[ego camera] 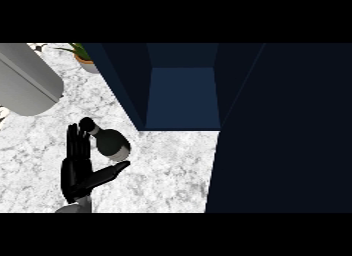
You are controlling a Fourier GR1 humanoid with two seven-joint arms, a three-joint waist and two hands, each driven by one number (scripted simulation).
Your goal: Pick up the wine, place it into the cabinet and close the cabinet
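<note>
One wine [111,142] edge lost against flat left robot hand [77,170].

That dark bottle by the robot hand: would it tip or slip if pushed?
The wine bottle seems upright with a narrow neck, so a sideways push would probably tip it. Its glossy round body looks slippery and apt to roll.

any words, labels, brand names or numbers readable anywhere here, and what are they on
None: nothing in the head view carries readable text.
wine bottle: dark, no label or lettering shows.
cabinet: plain dark blue, no marks.
grey cylinder: blank.
plant pot: blank.
</note>
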